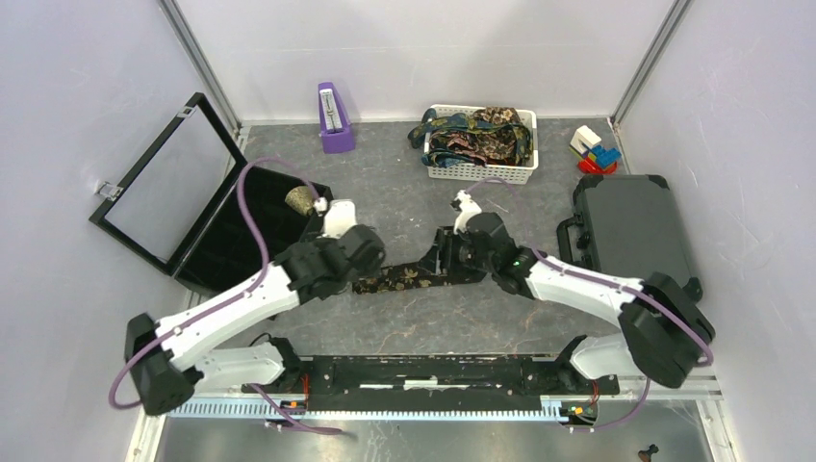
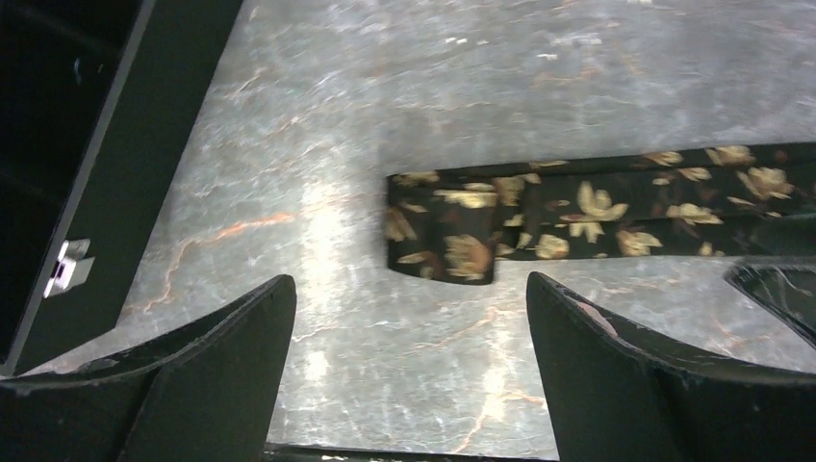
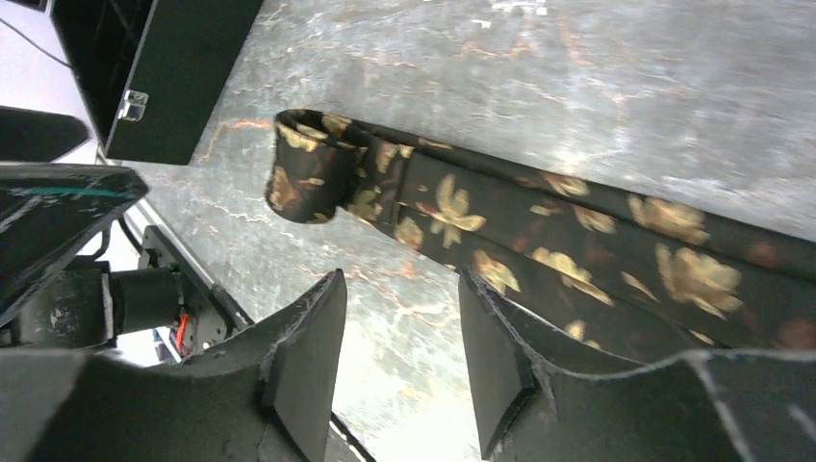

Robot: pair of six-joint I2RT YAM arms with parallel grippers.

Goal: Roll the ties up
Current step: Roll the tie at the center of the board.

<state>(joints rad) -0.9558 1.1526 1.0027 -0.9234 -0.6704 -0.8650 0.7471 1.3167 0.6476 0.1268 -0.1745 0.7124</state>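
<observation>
The bench (image 1: 404, 327) carries an open black display case (image 1: 164, 188) at its left edge and a grey hard case (image 1: 630, 226) at its right. A white basket (image 1: 481, 175) stands against the far edge, heaped with more ties (image 1: 476, 135).

Both arms reach in from the near edge, elbows out and wrists angled inward, so they meet over the middle of the bench. There the dark tie with gold flowers (image 1: 399, 279) lies flat, running left to right.

Its left end (image 2: 443, 241) is curled over into one loose turn, so I'd say the roll is only just started.

The left gripper (image 2: 409, 281) hangs over that curl, jaws spread wide and empty. The right gripper (image 3: 401, 279) hovers beside the strip, jaws moderately parted, with bare bench showing between them.

The next move looks like pinching the curl across its width and turning it along the strip. The other gripper would have to pin the flat length so it doesn't skid or fan sideways; the loose turn could easily spring open.
</observation>
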